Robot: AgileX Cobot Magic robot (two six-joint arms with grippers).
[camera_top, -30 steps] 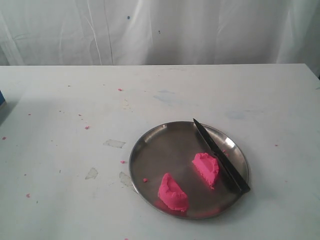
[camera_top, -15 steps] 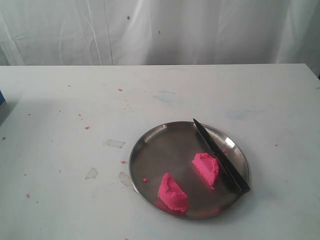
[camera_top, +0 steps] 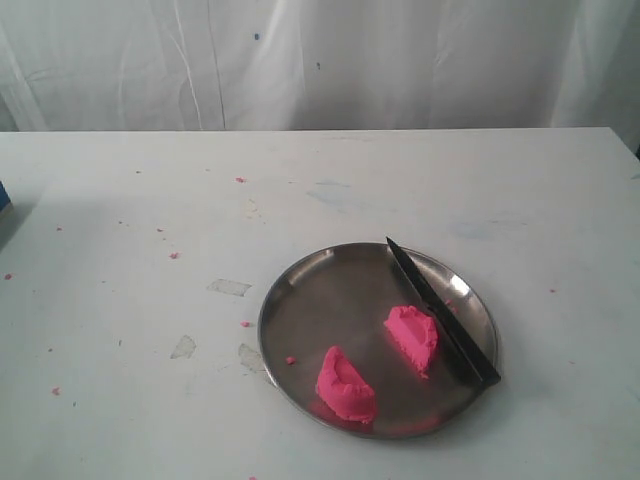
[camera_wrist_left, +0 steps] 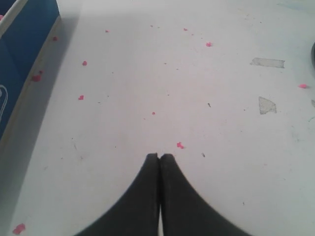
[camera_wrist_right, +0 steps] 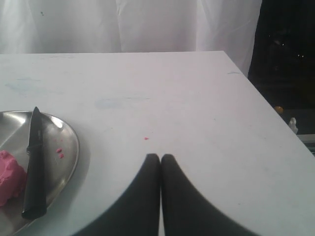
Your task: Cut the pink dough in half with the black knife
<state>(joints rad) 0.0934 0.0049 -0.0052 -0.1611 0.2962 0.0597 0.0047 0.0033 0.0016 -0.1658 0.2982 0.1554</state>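
The right tool (camera_wrist_right: 160, 157) hung over bare desk (camera_top: 150, 250) with its two black fingers pressed together and nothing between them. The left tool (camera_wrist_left: 159, 157) was the same, closed on nothing, above a stretch of desk dotted with pink crumbs (camera_wrist_left: 180, 145), with a blue box (camera_wrist_left: 24, 59) off to one side.

Nearest the right tool lay the steel plate (camera_top: 340, 295). The black knife (camera_top: 440, 312) rested flat along its right side, point toward the far rim and handle end at the near right rim. The pink dough already lay in two wedge-shaped pieces on the plate: one (camera_top: 412, 337) close against the knife, whether touching it or just beside it I could not tell, the other (camera_top: 345, 384) near the front rim, apart from the first. By that, the cut looked done.

The knife looked slim, stiff and light, and lying flat on polished steel it would probably skate rather than lift if nudged from the side. The handle was the place to take it, at the near end where the rim seemed to hold it a little off the plate floor. The fingers would have to be spread first and closed across the handle's narrow width.

The dough looked soft and light, and any pinch would likely dent it. The crumbs suggested it sheds and sticks, so it was better left to the blade than gripped.
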